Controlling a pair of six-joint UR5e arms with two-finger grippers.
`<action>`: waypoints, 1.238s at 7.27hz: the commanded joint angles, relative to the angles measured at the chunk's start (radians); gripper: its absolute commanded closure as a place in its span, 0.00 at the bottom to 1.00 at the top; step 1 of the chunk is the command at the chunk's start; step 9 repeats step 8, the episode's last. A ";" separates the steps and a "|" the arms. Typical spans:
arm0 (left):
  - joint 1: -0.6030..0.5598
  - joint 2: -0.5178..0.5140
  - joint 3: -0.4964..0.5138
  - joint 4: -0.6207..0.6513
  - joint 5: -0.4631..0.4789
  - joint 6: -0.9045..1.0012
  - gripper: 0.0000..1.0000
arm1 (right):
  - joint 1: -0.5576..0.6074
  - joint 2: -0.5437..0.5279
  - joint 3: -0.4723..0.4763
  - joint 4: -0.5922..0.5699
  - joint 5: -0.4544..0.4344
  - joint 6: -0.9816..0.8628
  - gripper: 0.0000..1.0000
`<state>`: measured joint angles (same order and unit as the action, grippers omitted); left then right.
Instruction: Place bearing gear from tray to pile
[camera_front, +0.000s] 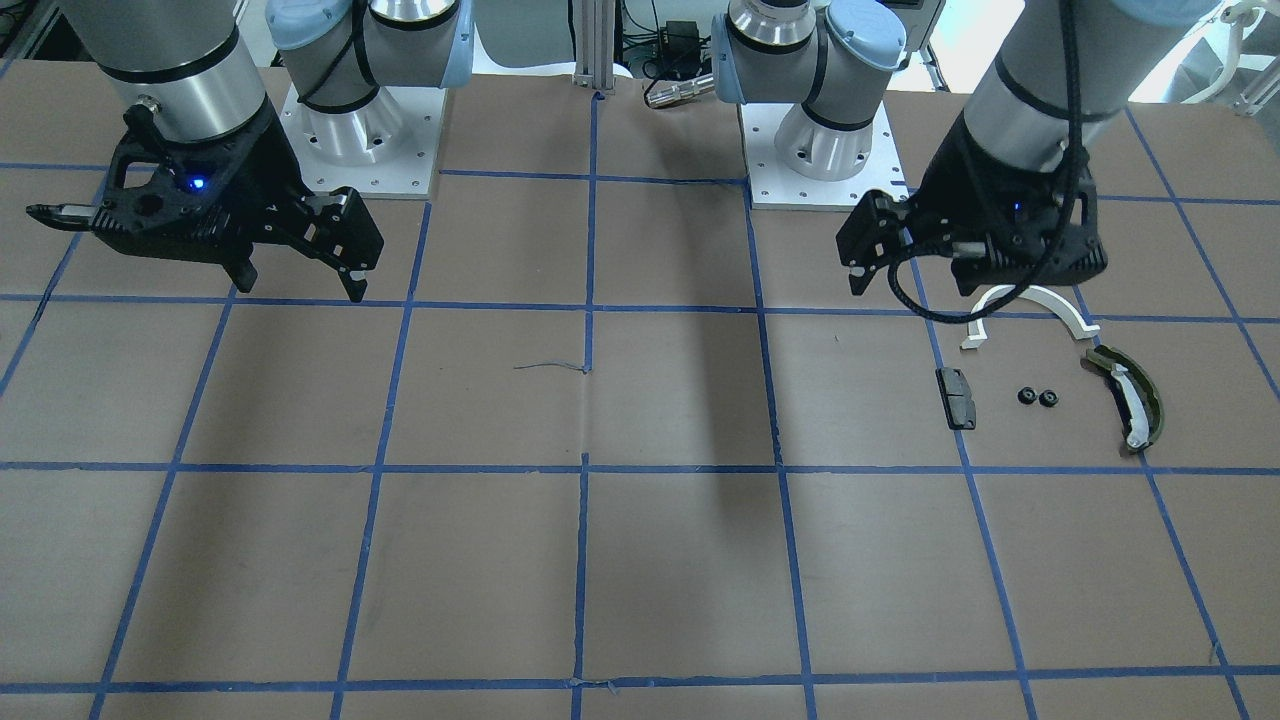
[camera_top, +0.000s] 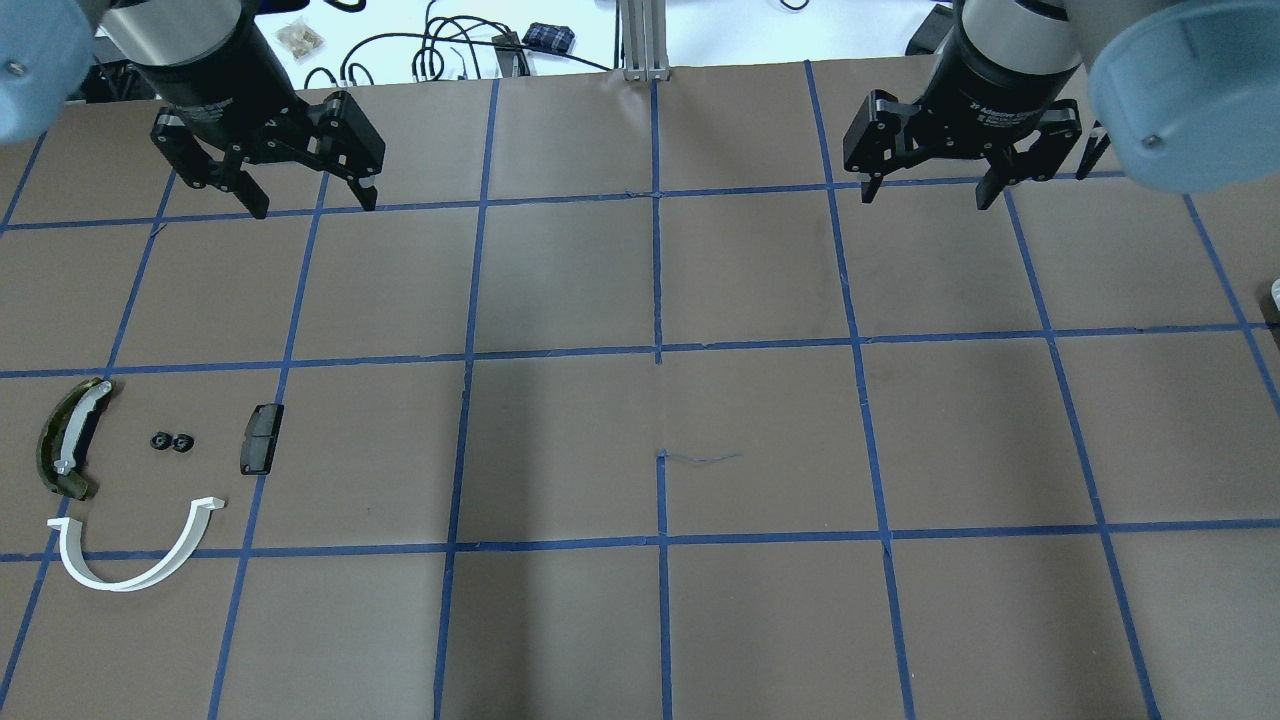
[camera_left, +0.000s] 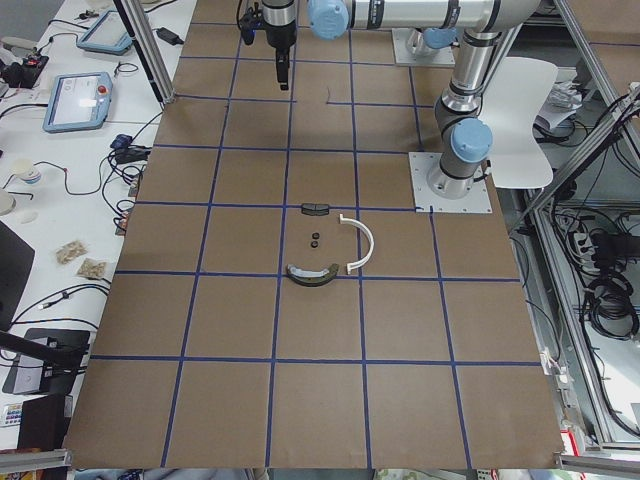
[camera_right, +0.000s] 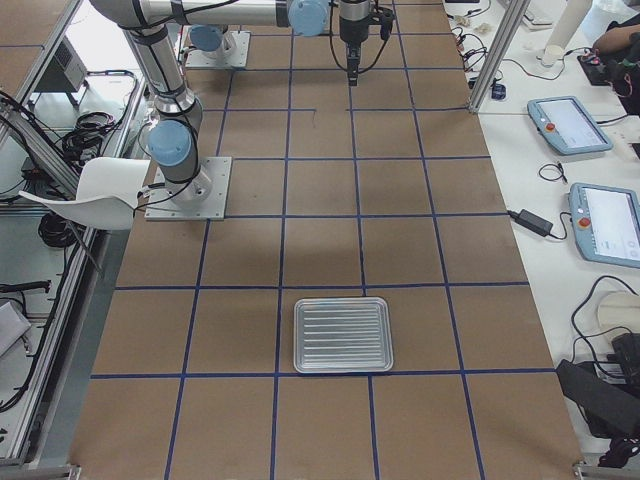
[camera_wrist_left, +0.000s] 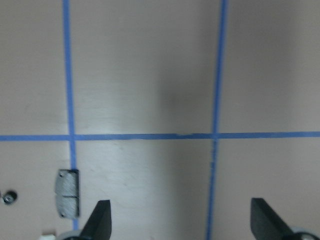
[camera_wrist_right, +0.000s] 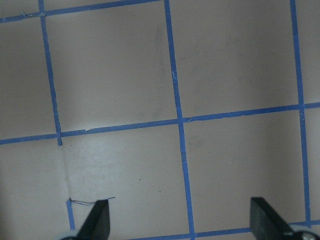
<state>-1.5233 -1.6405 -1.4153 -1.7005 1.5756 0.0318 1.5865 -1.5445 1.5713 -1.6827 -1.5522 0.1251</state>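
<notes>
Two small black bearing gears (camera_top: 171, 441) lie side by side on the table inside the pile, also in the front view (camera_front: 1037, 397). Around them lie a white half-ring (camera_top: 170, 562), an olive-black curved piece with a white strip (camera_top: 68, 440) and a dark rectangular block (camera_top: 260, 438). The ribbed silver tray (camera_right: 342, 335) shows only in the exterior right view, with nothing visible on it. My left gripper (camera_top: 315, 208) is open and empty, raised beyond the pile. My right gripper (camera_top: 927, 198) is open and empty over bare table.
The table is brown paper with a blue tape grid (camera_top: 658, 350). The arm bases (camera_front: 360, 130) stand at the robot's edge. Cables and tablets lie on benches beside the table (camera_left: 80, 100). The left wrist view shows the dark block (camera_wrist_left: 67, 192) near the lower left.
</notes>
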 joint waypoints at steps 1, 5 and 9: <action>-0.011 0.051 0.016 -0.094 0.017 -0.018 0.00 | -0.002 0.001 0.000 0.000 -0.002 -0.004 0.00; -0.034 0.056 -0.034 -0.033 0.003 -0.004 0.00 | 0.000 0.000 -0.007 0.001 0.009 -0.012 0.00; -0.031 0.060 -0.051 -0.031 0.001 0.003 0.00 | 0.001 -0.002 -0.008 0.004 0.012 -0.010 0.00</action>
